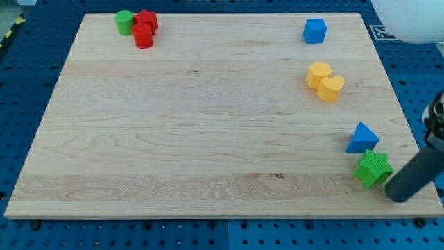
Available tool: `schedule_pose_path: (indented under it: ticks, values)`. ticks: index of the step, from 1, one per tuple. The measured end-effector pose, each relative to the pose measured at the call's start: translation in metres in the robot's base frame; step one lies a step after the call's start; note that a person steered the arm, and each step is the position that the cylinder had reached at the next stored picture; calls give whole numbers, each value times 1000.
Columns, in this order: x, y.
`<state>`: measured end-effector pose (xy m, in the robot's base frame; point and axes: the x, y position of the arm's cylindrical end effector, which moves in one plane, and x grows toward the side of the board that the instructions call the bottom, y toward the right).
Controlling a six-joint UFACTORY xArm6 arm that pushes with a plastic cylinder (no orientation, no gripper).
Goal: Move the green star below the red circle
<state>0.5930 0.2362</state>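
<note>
The green star [373, 169] lies near the board's bottom right corner. My tip [397, 194] is just to the star's lower right, close to it or touching it. The red circle [143, 36] stands at the view's top left, touching a second red block [147, 20] above it and a green circle [125, 22] to its upper left. The star is far from the red circle, across the whole board.
A blue triangle [363, 138] sits just above the green star. A yellow hexagon [319, 73] and a yellow heart [331, 89] touch each other at the right. A blue cube [315, 30] is at the top right. The board's right edge [409, 139] is close to my tip.
</note>
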Motion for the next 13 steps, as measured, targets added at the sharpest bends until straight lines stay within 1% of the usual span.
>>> schedule_pose_path:
  ticks: [1, 2, 3, 4, 6, 8, 10, 11, 12, 13]
  values:
    - [-16, 0]
    - [-19, 0]
    - [-33, 0]
    - [-36, -19]
    - [-53, -96]
    - [-87, -195]
    - [-101, -316]
    - [-121, -361]
    - [-132, -401]
    - [-127, -424]
